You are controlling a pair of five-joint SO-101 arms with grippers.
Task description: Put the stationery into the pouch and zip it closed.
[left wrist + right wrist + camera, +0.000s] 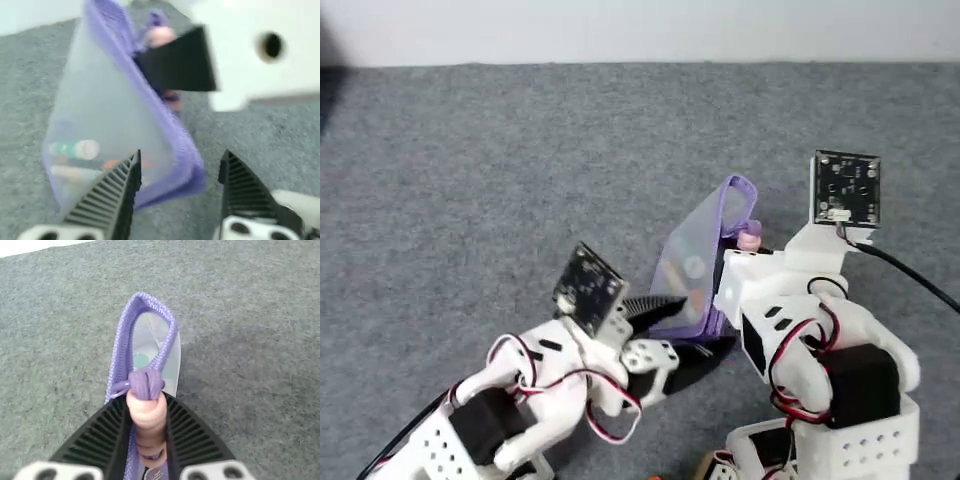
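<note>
The left gripper (181,165) gapes wide by the purple pouch (110,100). Blurry stationery (75,149), maybe pens, lies inside. The right gripper (167,65) touches its top.

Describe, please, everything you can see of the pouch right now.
The pouch has translucent, plastic-looking sides edged with purple woven zip trim. The right gripper is shut on its pinkish pull, knotted to a purple cord, holding the pouch upright and tilted above the grey mat. Beyond the pull the trim looks parted. Inside, stationery shows through the side. The left gripper is open around its lower corner; contact is unclear.
</note>
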